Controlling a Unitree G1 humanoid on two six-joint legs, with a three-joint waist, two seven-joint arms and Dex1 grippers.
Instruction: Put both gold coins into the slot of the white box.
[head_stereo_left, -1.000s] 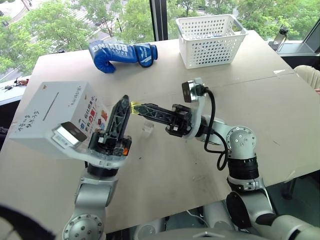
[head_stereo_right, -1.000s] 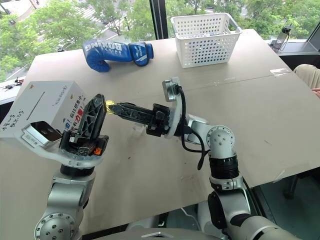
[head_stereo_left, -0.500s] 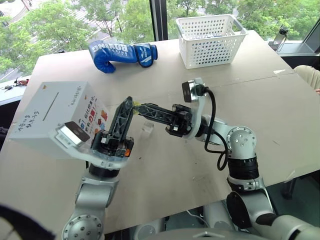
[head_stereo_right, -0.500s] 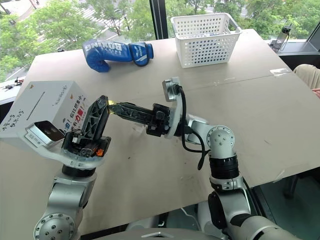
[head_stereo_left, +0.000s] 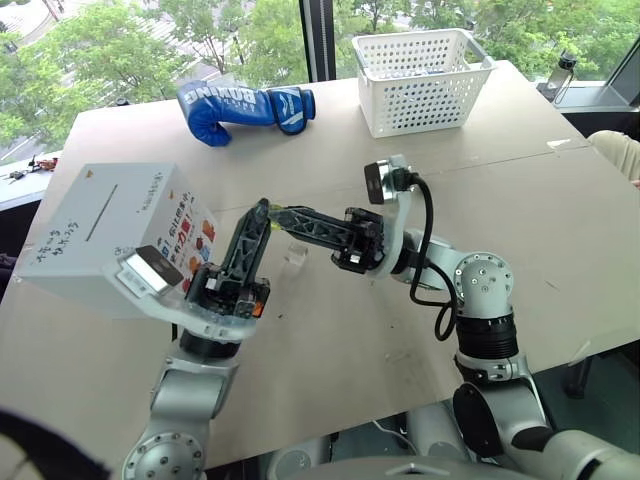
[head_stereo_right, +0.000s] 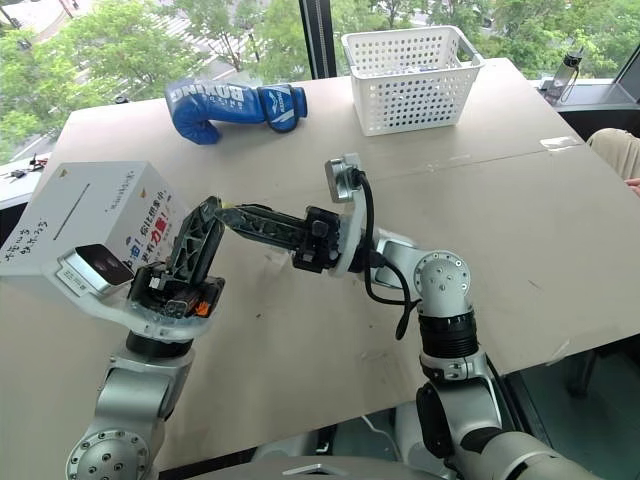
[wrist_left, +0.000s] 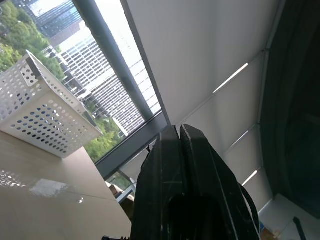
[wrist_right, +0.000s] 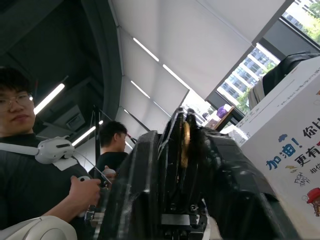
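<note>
Right wrist view: right hand clamped on gold coin (wrist_right: 185, 142), left hand closed; back right away straight, avoiding knocks.

so the big tan table (head_stereo_left: 560, 230) is the landmark here; at its far edge, toward the right, sits a white perforated basket (head_stereo_left: 420, 80) with tall sides; also along that far edge, left of the basket, a blue boxing glove (head_stereo_left: 243, 108) lies on its side, white lettering across it; nearer the middle of the table there's a small clear plastic holder (head_stereo_left: 295, 257), hard to make out much more; beyond the far edge it's all window with green trees (head_stereo_left: 90, 50) outside and a dark window post (head_stereo_left: 318, 38); past the table's far right corner stands a dark bottle (head_stereo_left: 567, 62) on a ledge; two people (wrist_right: 35, 165) in dark shirts show too
</note>
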